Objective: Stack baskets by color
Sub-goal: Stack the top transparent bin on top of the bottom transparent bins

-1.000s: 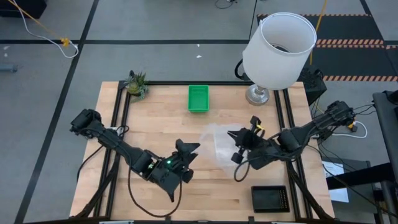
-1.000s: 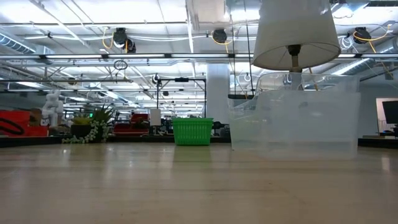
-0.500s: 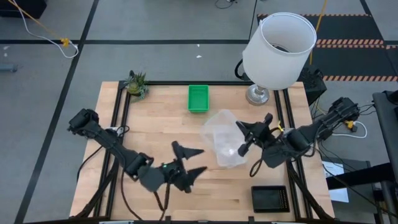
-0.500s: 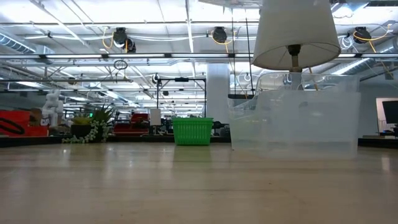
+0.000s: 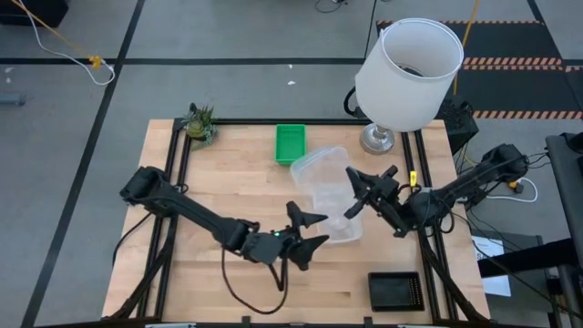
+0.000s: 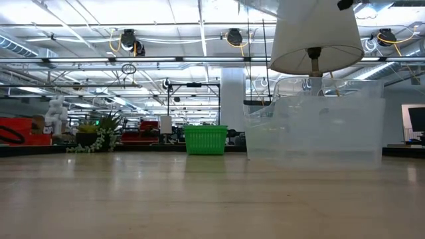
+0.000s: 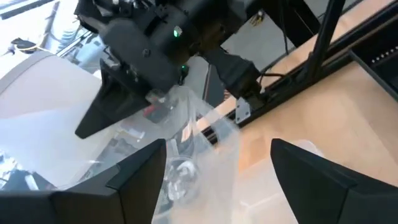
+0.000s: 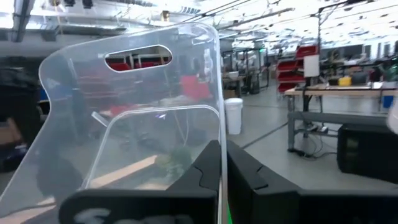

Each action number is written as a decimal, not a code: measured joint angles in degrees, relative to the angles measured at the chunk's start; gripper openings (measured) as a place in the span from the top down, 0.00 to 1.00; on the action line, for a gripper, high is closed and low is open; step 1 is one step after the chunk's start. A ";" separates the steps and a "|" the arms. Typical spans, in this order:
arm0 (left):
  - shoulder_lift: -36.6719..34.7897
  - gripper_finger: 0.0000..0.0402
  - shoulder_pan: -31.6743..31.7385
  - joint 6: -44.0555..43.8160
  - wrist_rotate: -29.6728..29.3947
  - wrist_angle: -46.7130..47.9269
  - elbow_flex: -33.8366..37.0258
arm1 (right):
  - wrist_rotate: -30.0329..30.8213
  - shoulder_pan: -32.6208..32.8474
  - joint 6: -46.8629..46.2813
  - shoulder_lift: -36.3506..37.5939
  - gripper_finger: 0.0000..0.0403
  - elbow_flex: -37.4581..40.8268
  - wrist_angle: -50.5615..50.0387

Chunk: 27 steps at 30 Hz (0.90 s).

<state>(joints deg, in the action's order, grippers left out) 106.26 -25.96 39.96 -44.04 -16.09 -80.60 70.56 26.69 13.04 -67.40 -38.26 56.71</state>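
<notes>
A clear basket (image 5: 321, 187) hangs tilted over the table's middle, and my right gripper (image 5: 353, 205) is shut on it from the right. My left gripper (image 5: 316, 231) stands open just near of it. In the left wrist view the clear plastic (image 7: 205, 149) lies ahead between my open fingers; I cannot tell whether they touch it. The low view shows a clear basket (image 6: 315, 126) with its bottom at table level. A green basket (image 5: 291, 144) rests flat at the far middle. A black basket (image 5: 394, 290) rests at the near right corner. My right gripper pinches a wall of the clear basket at its rim (image 8: 219, 149) between its two shut fingers. It comes roughly level from the table's right. The basket is tilted, and its end wall with the handle slot (image 8: 137, 57) stands ahead of the fingers.
A large white lampshade (image 5: 407, 73) on a metal foot stands at the far right corner, above the right arm's reach. A small potted plant (image 5: 200, 123) sits at the far left corner. Bare wood lies on the table's left half.
My left gripper has swung toward the table's right, up to the clear basket, rolling as it went and staying open. My right gripper has turned and tipped, and the clear basket has shifted toward the far edge and tilted up.
</notes>
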 joint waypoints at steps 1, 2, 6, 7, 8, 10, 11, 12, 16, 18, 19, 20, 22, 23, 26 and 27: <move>0.77 0.28 0.28 -0.01 0.04 -0.41 -0.57 | 0.04 -0.27 1.19 0.00 1.00 1.22 2.52; 1.39 0.28 0.53 -0.02 -0.06 -0.49 -1.14 | 0.15 -0.55 1.99 0.00 1.00 1.98 4.12; 3.78 0.31 1.56 1.87 -1.56 -0.02 -3.54 | 0.11 -1.23 3.27 -0.02 1.00 2.49 5.18; 4.28 0.33 2.00 2.47 -1.72 0.47 -3.81 | 0.15 -1.23 3.32 -0.16 1.00 2.49 5.19; 4.98 0.34 2.44 2.65 -1.87 0.52 -4.21 | 0.19 -1.35 3.34 -0.40 1.00 2.49 5.27; 5.89 0.38 3.29 3.39 -2.07 1.06 -4.37 | 0.44 -1.70 4.13 -0.90 1.00 2.50 5.13; 6.27 0.39 3.61 4.08 -2.14 1.02 -4.37 | 0.94 -1.85 4.34 -1.06 1.00 2.52 5.03; 6.56 0.41 3.91 4.73 -2.39 1.04 -4.37 | 1.46 -2.02 4.59 -1.32 1.00 2.52 5.10; 7.00 0.51 4.59 6.89 -3.21 1.15 -4.37 | 1.45 -2.72 5.62 -1.99 1.00 2.52 5.15; 7.00 0.58 4.71 6.96 -3.62 1.27 -4.37 | 1.41 -2.74 5.91 -2.03 0.99 2.52 5.20; 6.98 0.61 4.67 7.20 -4.28 1.26 -4.37 | 1.33 -2.72 6.33 -2.03 0.98 2.52 5.20; 6.92 0.65 4.66 7.84 -5.22 1.31 -4.37 | 1.32 -2.72 6.87 -2.07 0.98 2.52 5.20; 6.43 0.73 4.43 9.02 -6.29 2.63 -4.37 | 1.32 -2.66 8.59 -2.10 0.96 2.52 5.21; 6.15 0.76 4.40 9.05 -6.31 3.73 -4.37 | 1.27 -2.44 9.58 -2.07 0.95 2.52 5.29; 5.33 0.85 4.06 7.66 -6.05 7.44 -4.37 | 0.89 -1.76 11.33 -1.79 0.92 2.48 5.40; 5.11 0.88 3.91 7.28 -6.06 8.33 -4.37 | 0.83 -1.56 11.84 -1.74 0.91 2.43 5.40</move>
<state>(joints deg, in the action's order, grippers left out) 111.37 -22.05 47.24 -50.10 -7.76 -84.97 71.40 25.12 24.88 -69.14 -35.83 62.11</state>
